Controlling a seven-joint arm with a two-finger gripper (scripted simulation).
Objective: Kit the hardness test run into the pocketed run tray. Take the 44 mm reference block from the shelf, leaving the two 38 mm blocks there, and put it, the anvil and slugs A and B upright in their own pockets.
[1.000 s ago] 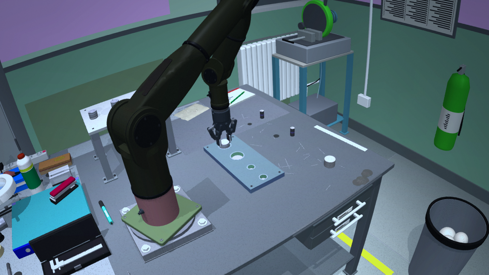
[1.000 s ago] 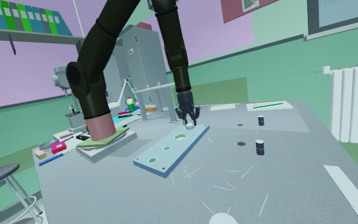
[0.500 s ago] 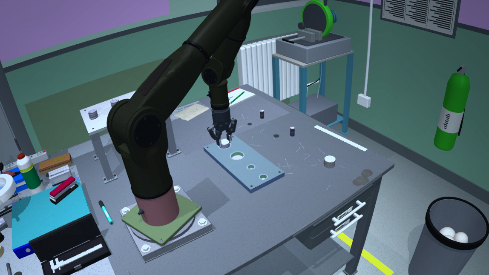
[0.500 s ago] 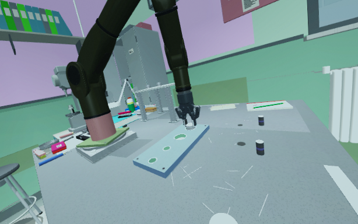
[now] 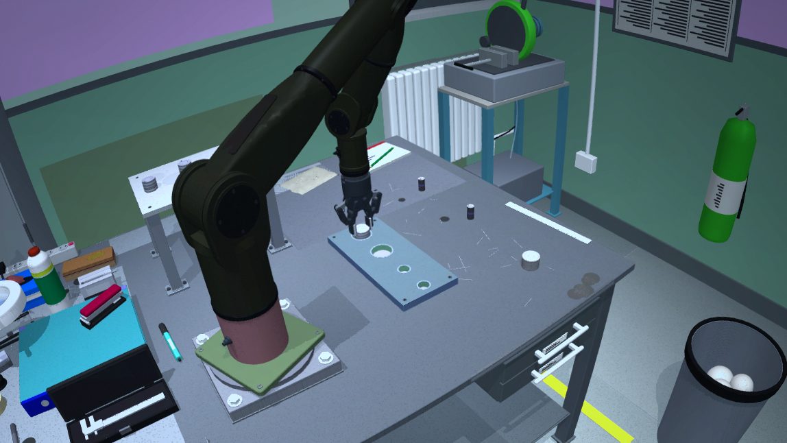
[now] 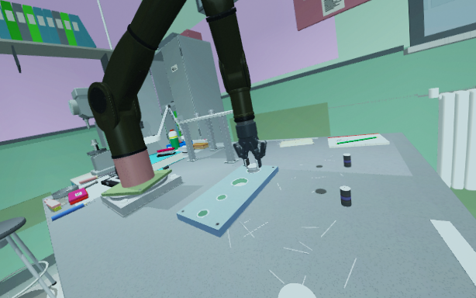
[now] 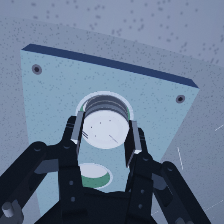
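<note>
The light blue run tray (image 5: pixel 393 263) lies in the middle of the bench, with a row of round pockets. In its end pocket nearest the shelf stands the grey reference block (image 7: pixel 105 124), upright, with my gripper (image 7: pixel 105 135) closed on it from above. The large pocket beside it (image 5: pixel 382 252) and the two small pockets are empty. The anvil (image 5: pixel 530 260), a pale disc, sits on the bench right of the tray. Two dark slugs (image 5: pixel 421 183) (image 5: pixel 470 211) stand upright beyond the tray. Two grey blocks (image 5: pixel 149 183) rest on the shelf on the left.
A waste bin (image 5: pixel 732 374) stands on the floor at the lower right. A cutoff saw (image 5: pixel 503 66) sits on a blue stand behind the bench. Tool cases, a bottle (image 5: pixel 46 275) and a marker (image 5: pixel 170 341) crowd the left side. My arm's base (image 5: pixel 264 358) is bolted near the front left.
</note>
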